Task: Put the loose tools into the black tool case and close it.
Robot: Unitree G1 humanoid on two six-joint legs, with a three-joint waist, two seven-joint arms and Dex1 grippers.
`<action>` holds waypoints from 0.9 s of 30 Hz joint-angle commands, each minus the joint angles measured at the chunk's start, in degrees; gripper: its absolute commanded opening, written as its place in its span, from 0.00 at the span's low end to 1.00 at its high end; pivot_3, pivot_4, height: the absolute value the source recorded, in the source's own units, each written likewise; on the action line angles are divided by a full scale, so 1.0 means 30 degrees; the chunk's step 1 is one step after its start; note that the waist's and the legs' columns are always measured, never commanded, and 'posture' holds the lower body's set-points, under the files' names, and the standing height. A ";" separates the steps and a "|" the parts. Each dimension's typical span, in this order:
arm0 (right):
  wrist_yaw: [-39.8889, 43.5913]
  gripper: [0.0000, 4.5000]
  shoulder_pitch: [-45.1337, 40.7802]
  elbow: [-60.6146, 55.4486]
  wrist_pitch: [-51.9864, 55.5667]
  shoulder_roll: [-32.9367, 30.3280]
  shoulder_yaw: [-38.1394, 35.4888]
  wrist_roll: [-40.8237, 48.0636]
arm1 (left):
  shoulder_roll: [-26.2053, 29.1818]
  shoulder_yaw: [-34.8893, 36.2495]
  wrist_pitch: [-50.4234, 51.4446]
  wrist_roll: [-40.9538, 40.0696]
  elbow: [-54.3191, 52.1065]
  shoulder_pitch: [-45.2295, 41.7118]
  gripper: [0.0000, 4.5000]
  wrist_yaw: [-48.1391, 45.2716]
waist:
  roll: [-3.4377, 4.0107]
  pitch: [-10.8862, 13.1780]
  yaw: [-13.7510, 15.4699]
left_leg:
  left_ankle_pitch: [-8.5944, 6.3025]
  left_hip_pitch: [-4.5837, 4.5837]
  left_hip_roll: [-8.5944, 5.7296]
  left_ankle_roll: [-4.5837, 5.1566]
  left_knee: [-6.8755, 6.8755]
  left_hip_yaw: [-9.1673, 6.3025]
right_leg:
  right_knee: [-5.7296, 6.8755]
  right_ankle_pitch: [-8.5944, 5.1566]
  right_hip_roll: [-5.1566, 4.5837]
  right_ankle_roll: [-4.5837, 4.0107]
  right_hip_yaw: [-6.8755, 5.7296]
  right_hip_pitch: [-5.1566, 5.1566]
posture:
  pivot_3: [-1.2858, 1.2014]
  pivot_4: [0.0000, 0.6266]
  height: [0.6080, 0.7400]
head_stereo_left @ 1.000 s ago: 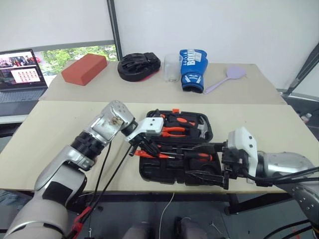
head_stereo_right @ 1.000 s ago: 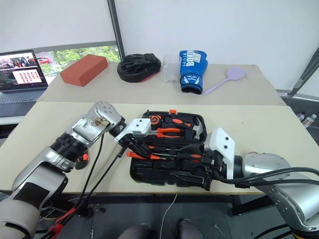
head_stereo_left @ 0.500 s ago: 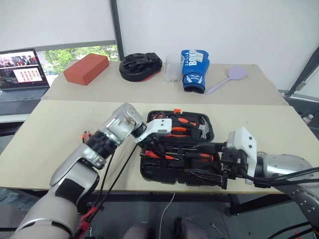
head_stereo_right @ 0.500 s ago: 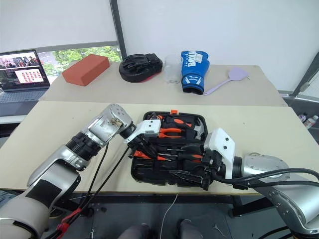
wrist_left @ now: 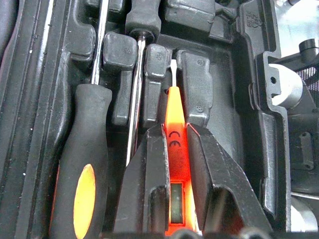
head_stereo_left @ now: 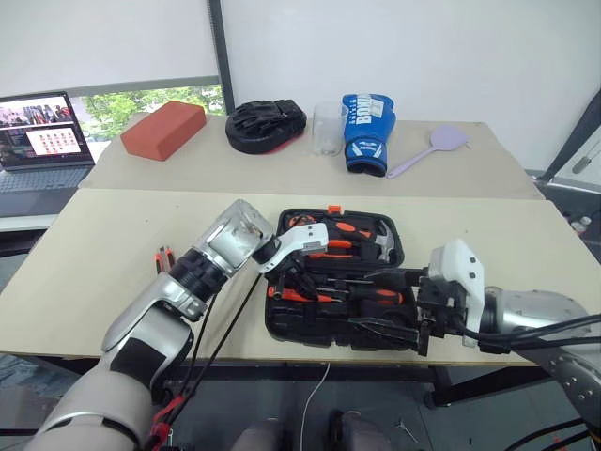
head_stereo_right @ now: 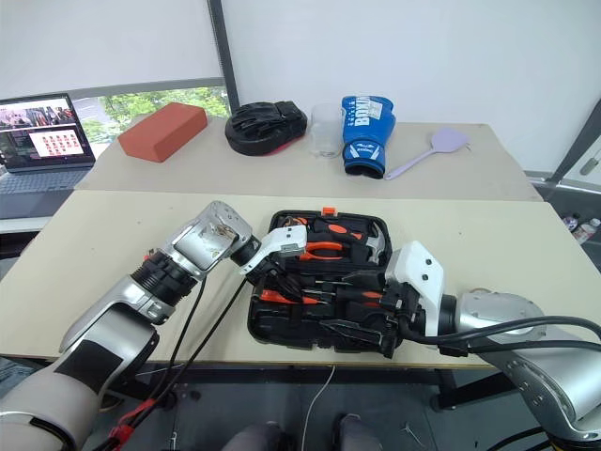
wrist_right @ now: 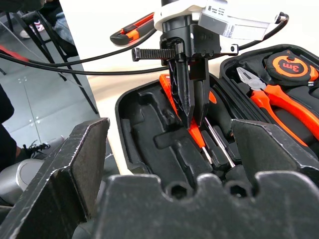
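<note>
**Tester pen being held over open tool case**

Two beige surfaces are standing one behind the other before a white wall; the nearer surface (head_stereo_left: 113, 244) is carrying the black tool case (head_stereo_left: 333, 329), which is lying open near its front edge with the lid laid flat. Pliers (head_stereo_left: 329, 246), a tape measure (wrist_right: 288, 64) and a hammer (head_stereo_left: 383, 242) are sitting in the far half of the case.

The left end effector (wrist_left: 173, 164) is reaching into the near half of the case, its two black fingers (wrist_left: 149, 169) clamping the small orange tester pen (wrist_left: 174, 119) between them. In the left wrist view the pen's metal tip is pointing along a narrow moulded recess. Just beside it, a screwdriver (wrist_left: 82, 164) with an orange-black handle is lying seated in the case, and the shaft of a second one is lying between that handle and the pen.

The right end effector (head_stereo_left: 399, 305) is hanging at the right end of the case with its fingers standing wide apart and gripping nothing.

An orange-black utility knife (wrist_right: 130, 29) is lying on the surface outside the case, on its left side.

On the far surface a red block (head_stereo_left: 162, 130), a black mitt (head_stereo_left: 266, 124), a clear cup (head_stereo_left: 326, 128), a blue boxing glove (head_stereo_left: 366, 130) and a lilac paddle (head_stereo_left: 430, 148) are resting in a row.
</note>
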 commanded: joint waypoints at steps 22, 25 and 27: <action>-0.0141 1.00 -0.0588 0.0370 -0.0311 0.0141 -0.0683 0.0338 | 0.0741 0.0239 -0.2423 -0.0199 -0.2558 0.1106 0.05 0.0661 | 0.0002 -0.0001 -0.0072 | 0.0000 0.0003 -0.0015 -0.0003 0.0029 -0.0006 | 0.0008 0.0015 0.0004 0.0022 0.0014 0.0008 | 0.52 0.24 1.00; -0.0239 1.00 -0.0494 0.0287 -0.0288 0.0195 -0.0729 0.0430 | 0.0889 -0.0077 -0.3905 0.0400 -0.2103 0.1284 0.05 0.0774 | 0.0002 -0.0001 -0.0071 | 0.0000 0.0004 -0.0016 -0.0003 0.0029 -0.0006 | 0.0006 0.0015 0.0003 0.0022 0.0016 0.0008 | 0.52 0.24 1.00; -0.0348 1.00 -0.0448 0.0259 -0.0278 0.0285 -0.0695 0.0466 | 0.1003 -0.0160 -0.4500 0.0491 -0.1917 0.1325 0.05 0.0425 | 0.0002 -0.0001 -0.0047 | -0.0001 0.0005 -0.0016 -0.0003 0.0030 -0.0006 | 0.0006 0.0015 0.0002 0.0022 0.0015 0.0010 | 0.52 0.24 1.00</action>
